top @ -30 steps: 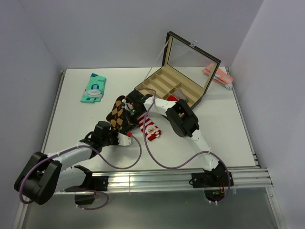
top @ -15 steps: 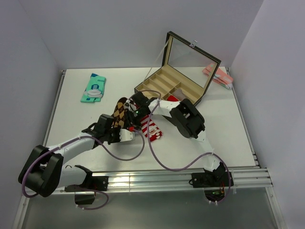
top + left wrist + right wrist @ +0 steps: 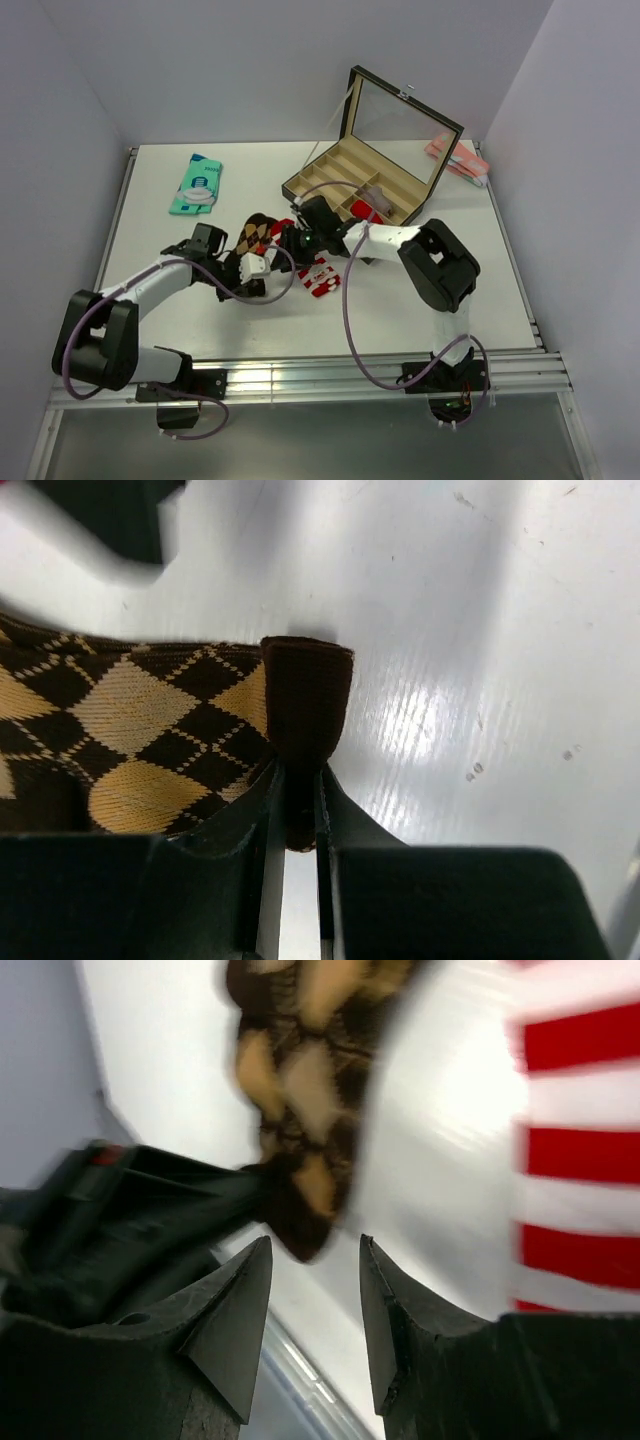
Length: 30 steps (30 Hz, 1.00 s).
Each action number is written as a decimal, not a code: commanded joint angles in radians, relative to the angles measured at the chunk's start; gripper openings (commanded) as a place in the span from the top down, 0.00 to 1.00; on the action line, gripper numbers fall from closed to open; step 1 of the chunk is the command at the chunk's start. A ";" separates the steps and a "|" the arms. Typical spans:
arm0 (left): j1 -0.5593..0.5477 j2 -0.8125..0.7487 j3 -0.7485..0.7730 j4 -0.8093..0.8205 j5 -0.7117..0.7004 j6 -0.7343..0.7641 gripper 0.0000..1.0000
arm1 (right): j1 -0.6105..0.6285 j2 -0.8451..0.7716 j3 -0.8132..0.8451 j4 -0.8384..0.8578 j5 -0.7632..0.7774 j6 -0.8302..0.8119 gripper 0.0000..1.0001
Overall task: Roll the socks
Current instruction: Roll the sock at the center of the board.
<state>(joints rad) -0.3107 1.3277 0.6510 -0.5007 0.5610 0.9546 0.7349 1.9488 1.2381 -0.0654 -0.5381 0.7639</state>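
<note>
My left jaws are clenched on the dark cuff of the argyle sock (image 3: pixel 150 720), which lies on the white surface (image 3: pixel 480 250) near the open box (image 3: pixel 350 185). My right jaws stand apart, holding nothing, close over that sock, with the striped sock (image 3: pixel 320 276) just beside.

We can read no text, number or brand anywhere; the flat teal packet (image 3: pixel 196 184) at the upper left carries print too small to make out.
</note>
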 commanded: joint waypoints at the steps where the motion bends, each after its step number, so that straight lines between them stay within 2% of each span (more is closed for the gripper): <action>1: 0.070 0.068 0.067 -0.153 0.135 0.055 1.00 | -0.012 -0.079 -0.120 0.119 0.159 0.054 0.53; 5: 0.142 0.149 0.146 -0.255 0.192 0.116 1.00 | -0.012 -0.192 -0.253 0.197 0.330 0.043 0.54; 7: 0.166 0.215 0.180 -0.330 0.211 0.144 1.00 | -0.011 -0.234 -0.299 0.234 0.360 0.031 0.54; 13: 0.258 0.445 0.401 -0.579 0.280 0.254 1.00 | 0.069 -0.379 -0.356 0.243 0.581 -0.176 0.54; 21: 0.291 0.724 0.581 -0.783 0.260 0.280 1.00 | 0.224 -0.422 -0.381 0.346 0.609 -0.455 0.51; 25: 0.291 0.806 0.615 -0.759 0.206 0.161 1.00 | 0.265 -0.392 -0.381 0.404 0.557 -0.555 0.51; 30: 0.288 0.864 0.608 -0.708 0.168 0.072 1.00 | 0.310 -0.326 -0.325 0.360 0.543 -0.646 0.50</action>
<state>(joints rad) -0.0193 2.1376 1.2655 -1.3075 0.8436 1.0611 1.0222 1.5764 0.8658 0.2707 0.0032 0.2314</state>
